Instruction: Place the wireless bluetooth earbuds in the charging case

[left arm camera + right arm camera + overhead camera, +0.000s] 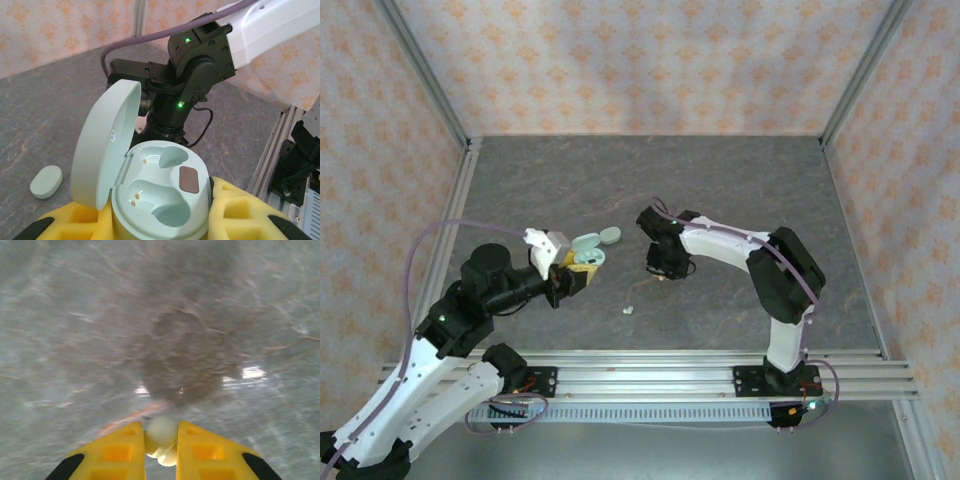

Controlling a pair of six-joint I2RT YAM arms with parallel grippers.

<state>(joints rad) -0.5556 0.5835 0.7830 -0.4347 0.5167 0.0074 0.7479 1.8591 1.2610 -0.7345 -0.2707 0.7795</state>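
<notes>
Yellow pads, right: my right end effector (161,456) is clamped on one white earbud (161,432), pinched between the two pads close over the counter (165,315) near its middle. The view is too blurred to tell whether the earbud touches the surface.
Yellow pads, left: my left end effector (160,227) is clamped on the charging case (165,200), pale green and held off the counter over its left half, with the lid (102,150) swung open and standing up.
Wells: both are bare, with small gold contacts showing in each.
Loose piece: a second earbud (628,311) lies alone toward the near edge, well apart from both arms.
Other oval: a spare case (610,236), pale green and shut, lies on the counter just beyond the held one.
Step in hand: as I judge it, the pick is made and the carry to the charging case comes next. Nothing is seated yet.
Next move: raise the right end effector, cross toward the left, line the earbud up with one of the wells, lower gently, and release only once it sits. My left should hold the case level. The earbud is tiny and smooth, so it may twist or slip.
Surface: dark grey stone-look counter with faint veins and a metal rail along the near edge.
Room: pale walls with orange floral motifs on three sides, and aluminium posts at the far corners.
</notes>
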